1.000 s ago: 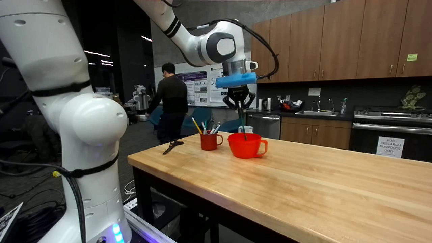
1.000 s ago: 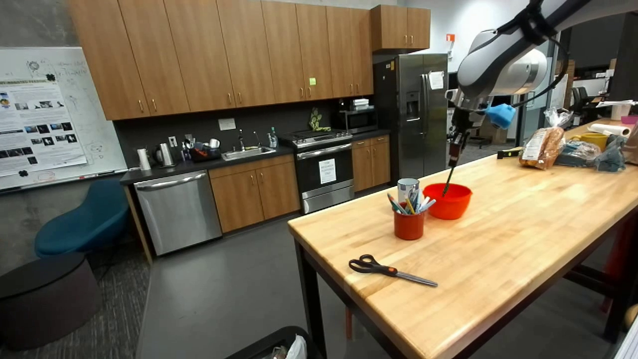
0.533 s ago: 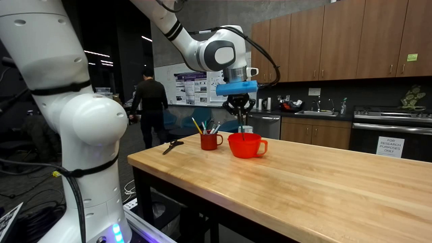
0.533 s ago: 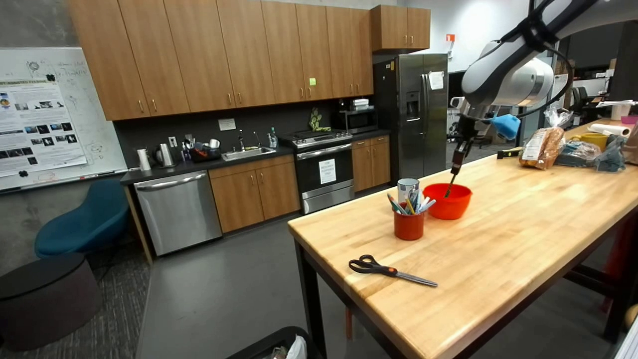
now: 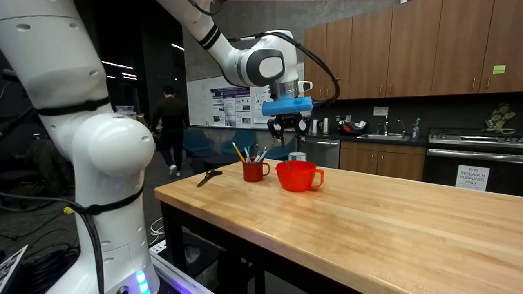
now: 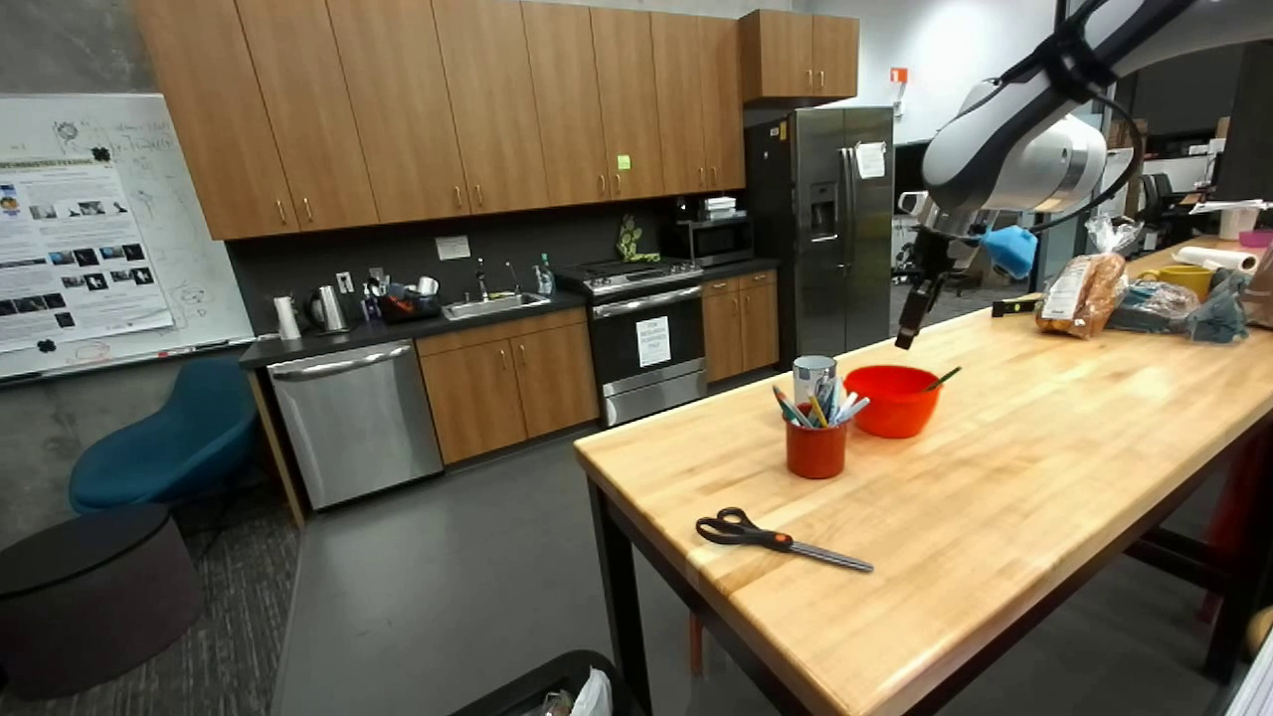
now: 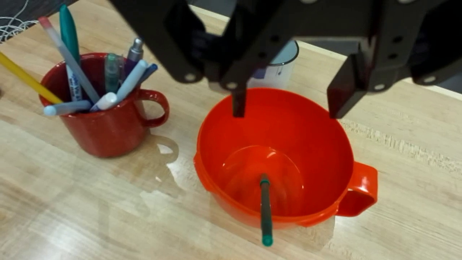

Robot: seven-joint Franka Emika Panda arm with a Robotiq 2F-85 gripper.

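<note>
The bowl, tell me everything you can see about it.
The bowl is bright orange-red, round and deep, smooth and glossy, like plastic. In the wrist view a loop handle sticks out at right, and a small bulge at left may be a lip. It stands upright on the table, apart from the mug. A green pen leans in it, one end poking out. The parted fingers hang above, not touching it. Whether the pale cup touches it, I can't tell.
</note>
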